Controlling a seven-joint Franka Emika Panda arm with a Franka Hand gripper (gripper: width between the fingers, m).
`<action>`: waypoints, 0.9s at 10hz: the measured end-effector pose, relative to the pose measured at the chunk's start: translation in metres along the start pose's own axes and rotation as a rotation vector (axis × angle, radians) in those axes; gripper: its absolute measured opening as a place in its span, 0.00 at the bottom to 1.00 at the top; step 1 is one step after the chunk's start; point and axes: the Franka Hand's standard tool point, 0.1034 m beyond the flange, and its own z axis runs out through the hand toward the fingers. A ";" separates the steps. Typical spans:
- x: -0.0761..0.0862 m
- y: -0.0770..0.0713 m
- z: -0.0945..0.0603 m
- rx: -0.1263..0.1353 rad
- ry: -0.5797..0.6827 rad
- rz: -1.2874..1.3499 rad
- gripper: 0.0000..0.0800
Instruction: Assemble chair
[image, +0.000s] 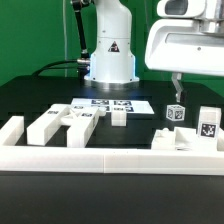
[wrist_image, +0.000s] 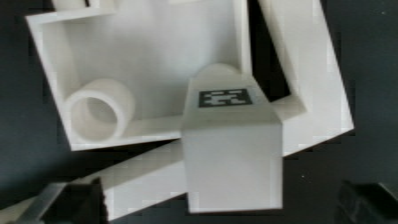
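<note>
Black tabletop before a green backdrop, bounded along its near edge by a long low white border rail (image: 110, 158). Robot base (image: 108, 55) stood at rear centre, with the marker board (image: 108, 103) lying flat just in front of it.

Chair, unassembled, its matte-white parts loose on the table behind the rail:
- cluster of bars and blocks (image: 60, 122) toward the exterior view's left, the pieces touching or overlapping;
- small block (image: 118, 117) near centre, just in front of the marker board;
- tagged cube-like piece (image: 176, 112) toward the exterior view's right;
- upright tagged block (image: 208, 123) further to that side;
- low piece (image: 168, 139) nearer the rail.

Gripper (image: 175, 88) hung well above the parts at the exterior view's right, touching nothing.

Wrist view: a tagged bar (wrist_image: 231, 140) with a rounded end lay across a flat slab (wrist_image: 143, 50) with raised edges, and a short round peg (wrist_image: 98, 110) sat beside the bar. The fingers (wrist_image: 63, 200) stood wide apart on either side of the bar, with a gap on each side — nothing was held.
</note>
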 end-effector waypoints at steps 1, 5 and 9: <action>0.001 0.004 -0.005 0.001 -0.005 0.003 0.81; 0.001 0.005 -0.005 0.001 -0.005 0.006 0.81; -0.010 0.015 -0.012 0.006 -0.015 -0.092 0.81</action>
